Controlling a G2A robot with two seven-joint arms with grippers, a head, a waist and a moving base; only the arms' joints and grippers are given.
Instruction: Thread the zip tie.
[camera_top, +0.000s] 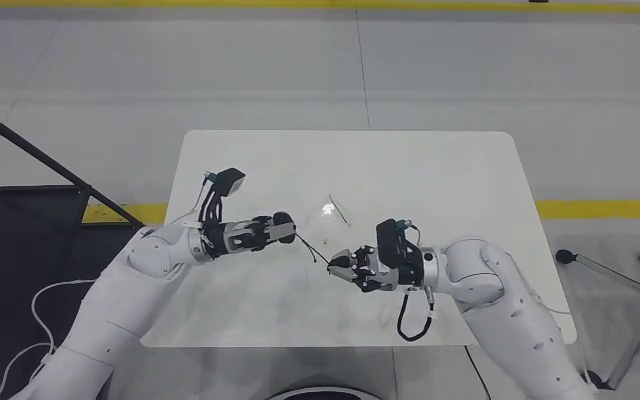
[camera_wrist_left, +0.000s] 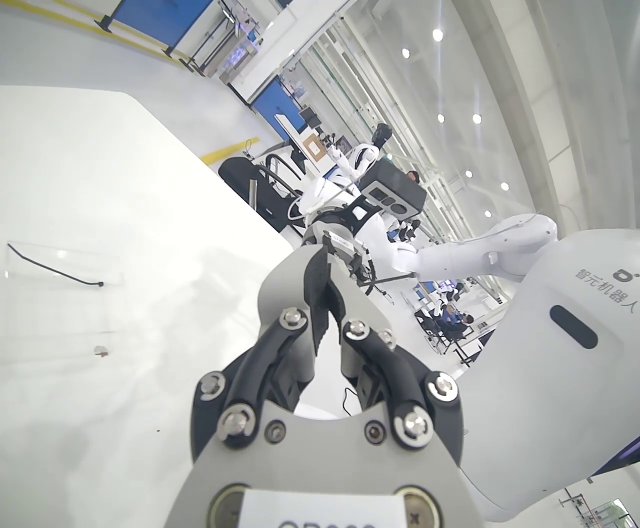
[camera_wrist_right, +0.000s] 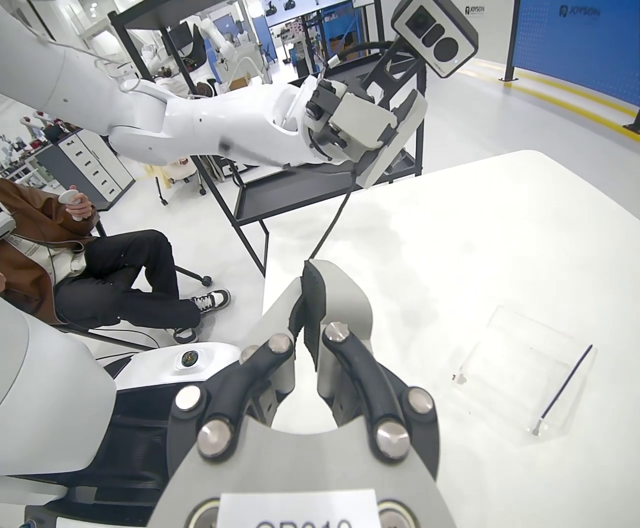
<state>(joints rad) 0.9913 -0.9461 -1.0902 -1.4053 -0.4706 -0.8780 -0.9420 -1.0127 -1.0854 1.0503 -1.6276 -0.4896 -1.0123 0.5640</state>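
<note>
The right hand (camera_wrist_right: 307, 287) has its fingers pressed together on one end of a black zip tie (camera_wrist_right: 334, 217). From that wrist, the strap climbs away from the fingertips, clear of the surface (camera_wrist_right: 450, 240), into the closed fingers of the left hand (camera_wrist_right: 372, 167), which hangs over the surface. From above, the same tie is a thin dark line bridging the small gap between the two hands near the robot's side of the white surface. The left wrist view looks down its own pinched fingers (camera_wrist_left: 314, 300) with the other hand just beyond them. Farther out, a shallow clear tray (camera_wrist_right: 510, 350) sits flat on the surface, well apart from both hands. A second zip tie (camera_wrist_right: 567, 382) lies loose in it, and a small pale speck sits at one corner.
</note>
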